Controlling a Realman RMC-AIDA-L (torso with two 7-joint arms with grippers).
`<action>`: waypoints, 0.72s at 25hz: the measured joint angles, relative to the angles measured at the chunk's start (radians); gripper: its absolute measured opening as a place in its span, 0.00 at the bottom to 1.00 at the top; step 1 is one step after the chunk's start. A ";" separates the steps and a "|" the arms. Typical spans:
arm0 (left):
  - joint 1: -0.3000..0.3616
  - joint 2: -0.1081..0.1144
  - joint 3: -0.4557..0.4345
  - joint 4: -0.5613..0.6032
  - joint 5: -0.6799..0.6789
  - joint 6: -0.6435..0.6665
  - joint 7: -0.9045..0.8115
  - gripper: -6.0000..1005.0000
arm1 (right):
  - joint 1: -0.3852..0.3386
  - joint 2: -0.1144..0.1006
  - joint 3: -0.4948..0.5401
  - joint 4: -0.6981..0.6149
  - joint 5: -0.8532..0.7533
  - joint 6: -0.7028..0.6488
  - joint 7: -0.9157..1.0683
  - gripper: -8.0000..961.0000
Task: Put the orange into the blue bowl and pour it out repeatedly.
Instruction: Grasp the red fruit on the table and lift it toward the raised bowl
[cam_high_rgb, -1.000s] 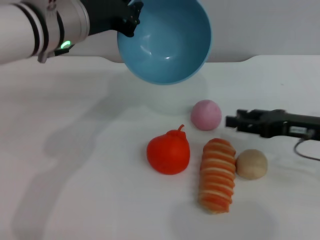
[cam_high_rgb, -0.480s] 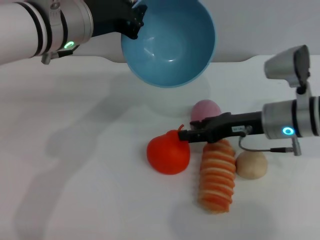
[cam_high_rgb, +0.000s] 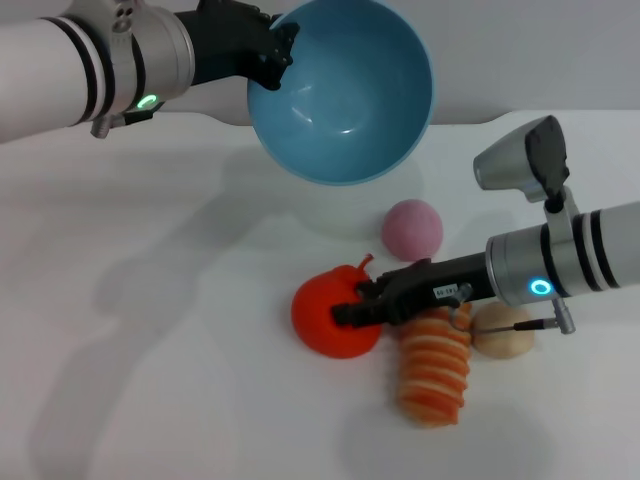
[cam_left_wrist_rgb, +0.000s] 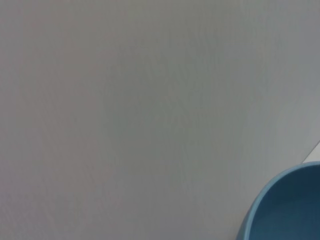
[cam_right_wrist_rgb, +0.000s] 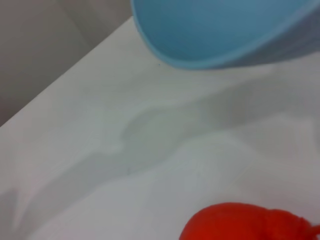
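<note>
The blue bowl (cam_high_rgb: 345, 90) hangs in the air at the back of the table, tilted with its empty inside facing me. My left gripper (cam_high_rgb: 270, 45) is shut on its left rim. Part of the bowl also shows in the left wrist view (cam_left_wrist_rgb: 290, 210) and the right wrist view (cam_right_wrist_rgb: 220, 30). The orange (cam_high_rgb: 320, 325) lies on the white table below the bowl, and the right wrist view shows its top (cam_right_wrist_rgb: 245, 222). My right gripper (cam_high_rgb: 355, 305) reaches in from the right, open, with its black fingers over the orange's upper right side.
A pink ball (cam_high_rgb: 412, 228) lies behind the right gripper. An orange-and-cream striped loaf (cam_high_rgb: 433, 375) and a tan ball (cam_high_rgb: 505, 335) lie under and beside the right arm. The white table (cam_high_rgb: 150, 350) stretches to the left and front.
My right arm has swept in from the right edge to the orange, nudging it slightly. The left arm has shifted the bowl a little to the right.
</note>
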 joint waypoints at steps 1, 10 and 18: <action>-0.001 0.000 0.000 -0.001 0.000 0.000 0.000 0.01 | 0.000 0.000 -0.009 0.004 0.005 0.003 -0.002 0.57; -0.005 0.000 0.002 -0.015 0.000 -0.003 0.004 0.01 | 0.001 0.002 -0.097 -0.007 0.011 0.010 -0.011 0.55; -0.003 0.002 0.003 -0.017 -0.001 -0.003 0.006 0.01 | -0.006 0.002 -0.112 -0.038 0.013 -0.001 -0.012 0.33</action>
